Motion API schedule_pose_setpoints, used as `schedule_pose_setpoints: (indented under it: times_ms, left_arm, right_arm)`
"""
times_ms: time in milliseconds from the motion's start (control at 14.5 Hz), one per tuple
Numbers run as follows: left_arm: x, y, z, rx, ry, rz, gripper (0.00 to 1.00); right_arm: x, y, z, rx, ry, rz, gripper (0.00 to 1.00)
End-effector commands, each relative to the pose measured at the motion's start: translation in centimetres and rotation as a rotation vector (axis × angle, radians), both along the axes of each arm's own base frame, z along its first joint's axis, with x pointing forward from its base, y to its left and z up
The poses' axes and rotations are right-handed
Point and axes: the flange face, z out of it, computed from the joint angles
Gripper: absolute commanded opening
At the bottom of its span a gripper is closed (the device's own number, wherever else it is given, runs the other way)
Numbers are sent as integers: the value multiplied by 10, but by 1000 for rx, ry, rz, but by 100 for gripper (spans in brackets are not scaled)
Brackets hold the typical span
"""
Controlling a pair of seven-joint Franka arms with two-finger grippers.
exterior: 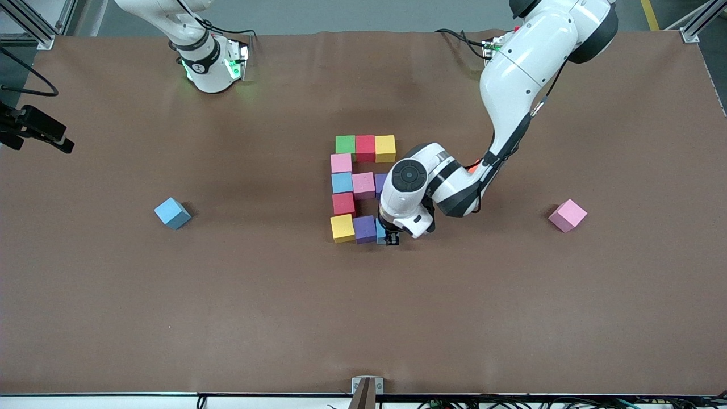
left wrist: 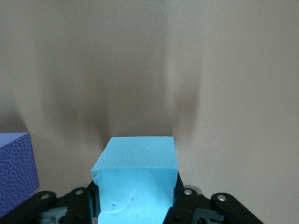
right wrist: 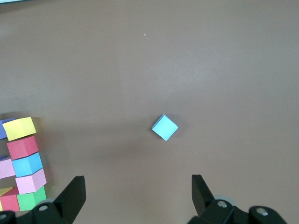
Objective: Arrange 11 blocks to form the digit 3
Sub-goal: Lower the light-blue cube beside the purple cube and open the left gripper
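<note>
Nearly finished, judging from the layout. Counting ten blocks set down as the digit 3 (exterior: 353, 187) at mid-table:

- **Farthest bar:** green cube (exterior: 345, 144), far red cube (exterior: 365, 147), far yellow cube (exterior: 385, 147).
- **Link:** single pink cube (exterior: 341, 163).
- **Middle bar:** middle light blue cube (exterior: 342, 182), middle pink cube (exterior: 363, 185), and middle purple cube (exterior: 380, 183), half hidden under the left arm.
- **Link:** near red cube (exterior: 343, 203).
- **Nearest bar, begun:** near yellow cube (exterior: 342, 228) and near purple cube (exterior: 365, 229).

Holding the eleventh: held light blue cube (left wrist: 135, 177), pinched between the closed-in fingers of the left gripper (exterior: 391, 238). Placed at the open end of the nearest bar, just beside the near purple cube and low at the table. Cannot tell whether it is touching down yet.

Left to do, as a judgement: settle it flush against the purple neighbour, let go, lift clear without nudging the row.

Waiting up over the table toward the right arm's end: right gripper (right wrist: 138, 186), fingers spread wide, nothing between them.

Lying well apart from the figure: loose light blue cube (exterior: 172, 213) toward the right arm's end and loose pink cube (exterior: 567, 215) toward the left arm's end. Probably spare, neither being needed for the count.
</note>
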Motion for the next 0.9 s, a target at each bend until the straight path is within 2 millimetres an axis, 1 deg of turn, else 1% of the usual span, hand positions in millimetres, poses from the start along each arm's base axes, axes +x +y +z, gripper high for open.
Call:
schedule_pose_setpoints:
  times_ms: [0, 69, 207, 344, 413, 482, 620, 689, 827]
  left_arm:
    - [2, -4, -7, 2, -2, -14, 39]
    - [4, -2, -7, 2, -3, -21, 54]
    - [6, 0, -4, 2, -7, -30, 100]
    - [10, 3, 2, 1, -16, -34, 100]
    - [12, 3, 10, 1, -26, -35, 100]
    - [14, 4, 20, 6, -34, -48, 100]
    - [18, 10, 49, 21, -36, -90, 100]
    - [24, 16, 76, 29, -48, -99, 100]
    - [28, 23, 130, 56, -71, -141, 100]
  right_arm:
    - [2, -1, 3, -14, -4, -10, 100]
    - [2, -1, 3, -14, -4, -10, 100]
    - [2, -1, 3, -14, -4, -10, 100]
    - [2, -1, 3, -14, -4, -12, 100]
    - [2, -1, 3, -14, -4, -12, 100]
    - [2, -1, 3, -14, -4, -12, 100]
    - [2, -1, 3, -14, -4, -10, 100]
    - [2, -1, 3, -14, -4, -10, 100]
    - [2, -1, 3, -13, -3, -12, 100]
